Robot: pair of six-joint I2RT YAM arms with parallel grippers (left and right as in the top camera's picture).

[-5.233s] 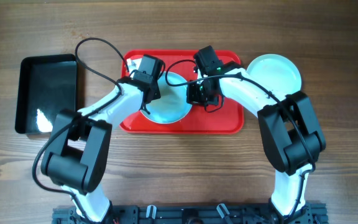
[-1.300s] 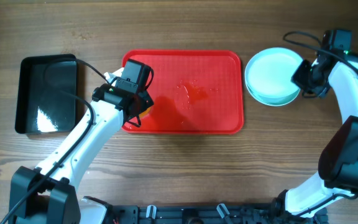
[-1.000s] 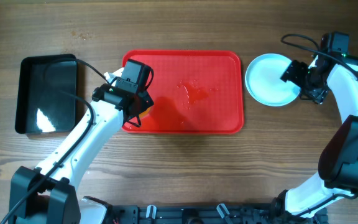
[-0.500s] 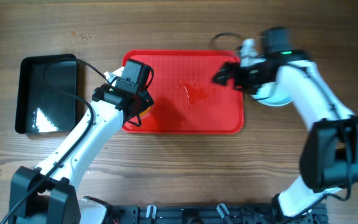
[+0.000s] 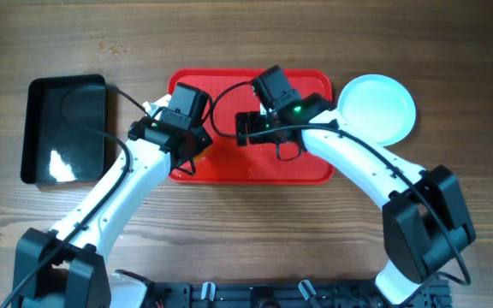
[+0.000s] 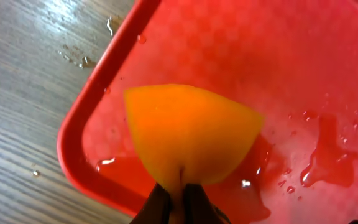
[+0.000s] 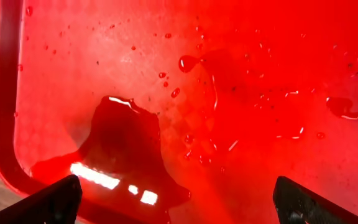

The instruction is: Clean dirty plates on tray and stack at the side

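Observation:
The red tray lies mid-table, wet, with no plate on it. Pale plates sit on the wood just right of the tray; only the top one shows. My left gripper hovers over the tray's left front corner, shut on an orange sponge. My right gripper is over the tray's middle, pointing left. Its jaws stand wide open with nothing between them, above the tray's wet floor dotted with water drops.
A glossy black bin stands on the table left of the tray. Bare wooden table surrounds the tray. The two grippers are close together over the tray.
My right arm has swung left from the plates at the side to over the tray's middle, jaws open and empty. The left arm and its sponge have barely moved.

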